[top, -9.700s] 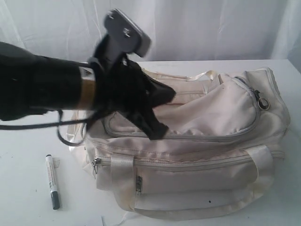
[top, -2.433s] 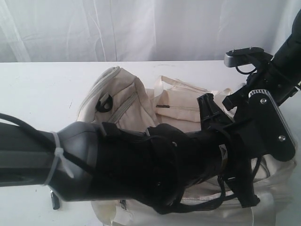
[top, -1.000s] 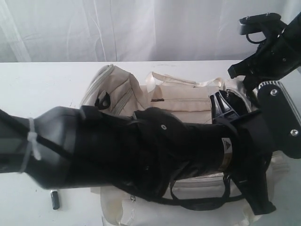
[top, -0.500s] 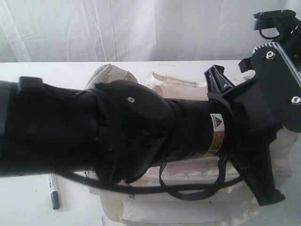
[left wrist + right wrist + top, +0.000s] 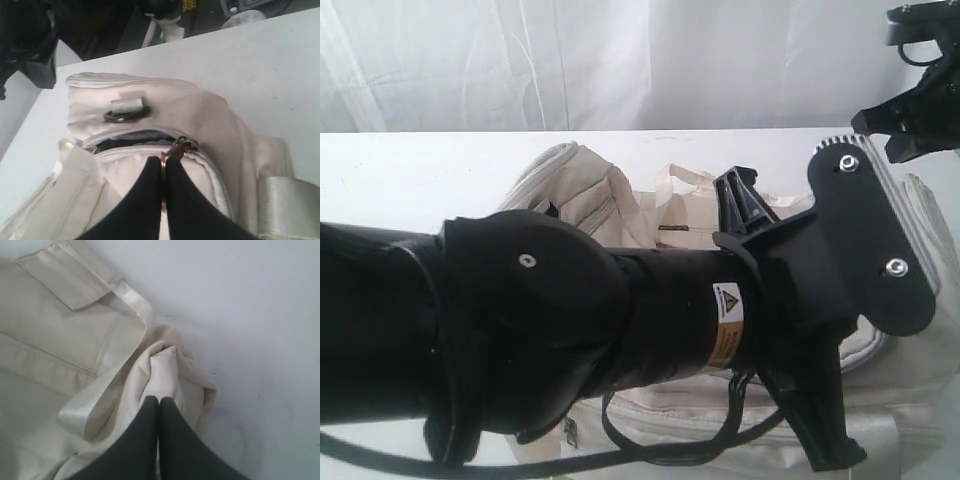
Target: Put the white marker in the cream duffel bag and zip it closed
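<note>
The cream duffel bag (image 5: 582, 186) lies on the white table, mostly behind my left arm (image 5: 620, 330) in the exterior view. In the left wrist view my left gripper (image 5: 163, 161) is shut on the metal ring of the zipper pull (image 5: 176, 148) at the bag's end, where the grey zipper (image 5: 131, 140) gapes open over a dark slit. My right gripper (image 5: 159, 401) is shut and empty above a bunched fold of the bag's fabric (image 5: 165, 367) beside a shiny webbing handle (image 5: 100, 390). The white marker is out of view now.
A black strap ring (image 5: 126, 113) sits on the bag's end panel above the zipper. Bare white table (image 5: 250, 60) surrounds the bag, also beyond the bunched fold (image 5: 250, 315). A white curtain (image 5: 620, 60) hangs behind. My right arm (image 5: 920, 100) is at the upper right.
My left arm has swung across the foreground and now covers the spot at the lower left where the marker lay half a second ago. The right arm has moved up and right.
</note>
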